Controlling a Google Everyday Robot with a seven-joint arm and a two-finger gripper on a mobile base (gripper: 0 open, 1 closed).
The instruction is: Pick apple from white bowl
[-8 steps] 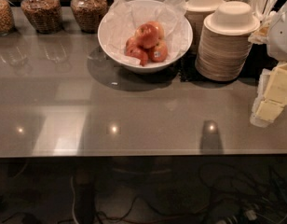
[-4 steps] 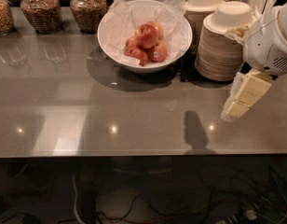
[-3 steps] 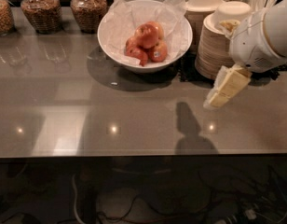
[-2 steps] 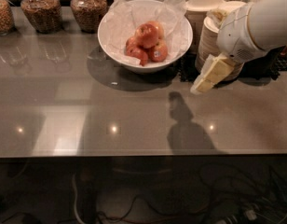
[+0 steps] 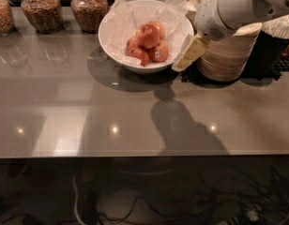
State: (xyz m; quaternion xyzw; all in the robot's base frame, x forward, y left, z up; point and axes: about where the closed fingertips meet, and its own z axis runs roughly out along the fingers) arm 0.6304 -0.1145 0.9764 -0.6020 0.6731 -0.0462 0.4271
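Observation:
The white bowl stands at the back middle of the grey counter, lined with crumpled white paper. Several red-yellow apples lie piled in it. My gripper hangs from the white arm that reaches in from the upper right. Its cream fingers point down and left, just beside the bowl's right rim and above the counter. It holds nothing and is right of the apples.
A stack of beige disposable bowls stands right of the white bowl, behind my arm. Three glass jars of dry food line the back left. A dark container stands at the far right. The counter's front edge runs across the lower view.
My arm has swung in from the right edge toward the left and up, bringing the gripper from the counter's right side to beside the bowl's right rim. The view is unchanged.

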